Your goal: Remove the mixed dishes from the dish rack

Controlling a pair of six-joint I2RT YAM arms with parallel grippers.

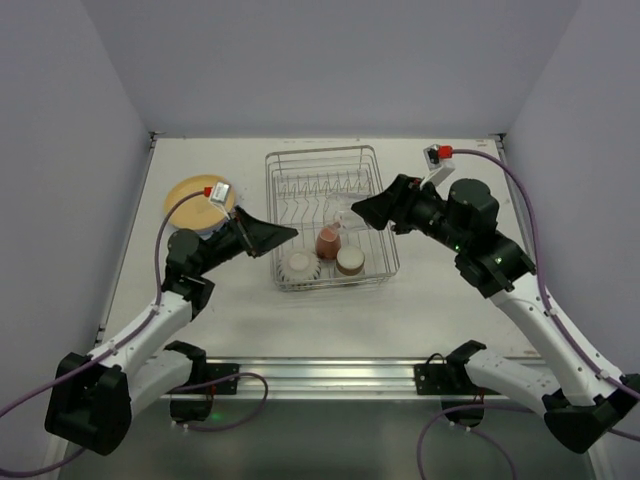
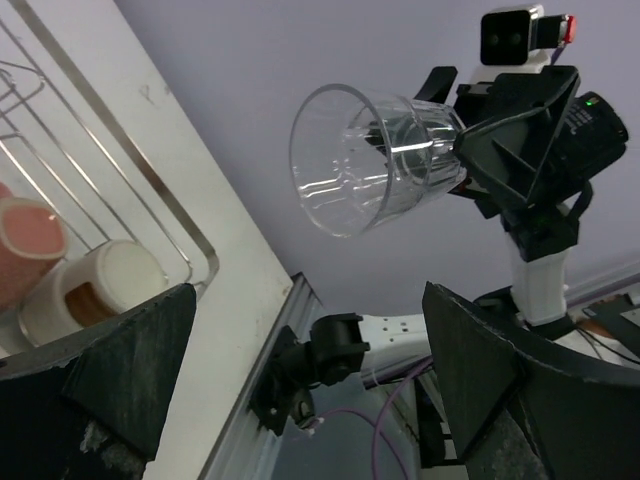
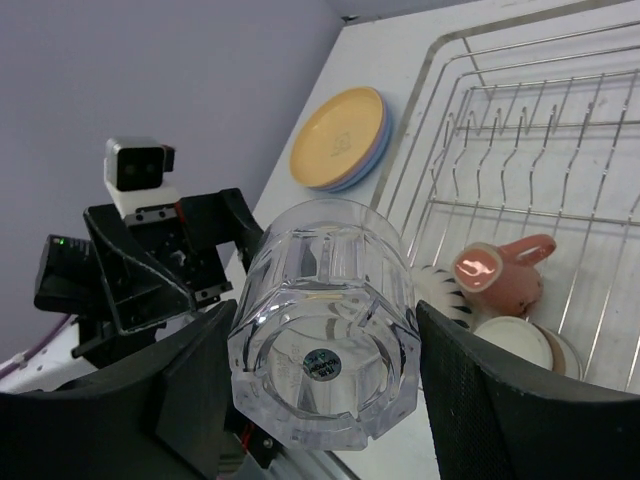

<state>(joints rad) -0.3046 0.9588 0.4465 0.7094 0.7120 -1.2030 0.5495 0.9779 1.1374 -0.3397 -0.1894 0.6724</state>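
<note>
My right gripper (image 1: pixel 356 213) is shut on the clear glass (image 1: pixel 341 221) and holds it on its side in the air over the silver wire dish rack (image 1: pixel 320 153). In the right wrist view the glass (image 3: pixel 330 270) sits base-first between the fingers (image 3: pixel 190 380). My left gripper (image 1: pixel 291 233) is open and empty at the rack's left edge, facing the glass (image 2: pixel 375 160). In the rack's near end lie the pink mug (image 1: pixel 328 241), the brown-and-cream cup (image 1: pixel 350 261) and the white ribbed bowl (image 1: pixel 299 265). A yellow-orange plate (image 1: pixel 190 195) tops a blue one on the table at the left.
The plate stack (image 3: pixel 340 138) lies left of the rack (image 3: pixel 520 130). Upright prongs fill the rack's far half. Purple-grey walls close the table on three sides. A metal rail (image 1: pixel 320 375) runs along the near edge by the arm bases.
</note>
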